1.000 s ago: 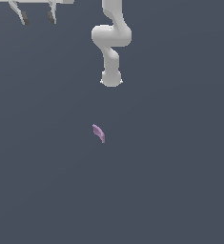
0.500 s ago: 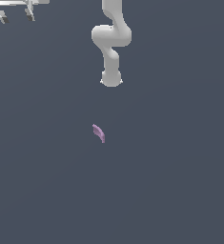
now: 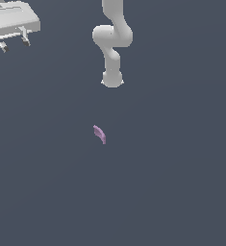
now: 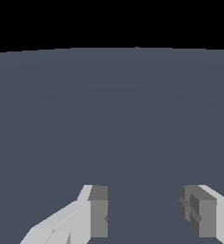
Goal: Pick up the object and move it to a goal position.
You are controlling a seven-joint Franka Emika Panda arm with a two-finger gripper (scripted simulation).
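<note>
The object (image 3: 99, 134), a small pale purple crescent, lies on the dark grey floor near the middle of the exterior view. My gripper (image 3: 13, 44) hangs far off at that view's upper left, well apart from the object. It is open: in the wrist view the two fingers (image 4: 98, 209) stand wide apart with only bare floor between them. The object does not show in the wrist view.
The arm's white base and lower links (image 3: 112, 43) rise at the top middle of the exterior view, behind the object. The grey floor (image 3: 172, 182) stretches flat all around.
The gripper has swung toward the exterior view's left and then dropped lower into the picture, showing more of the hand. The object has not moved.
</note>
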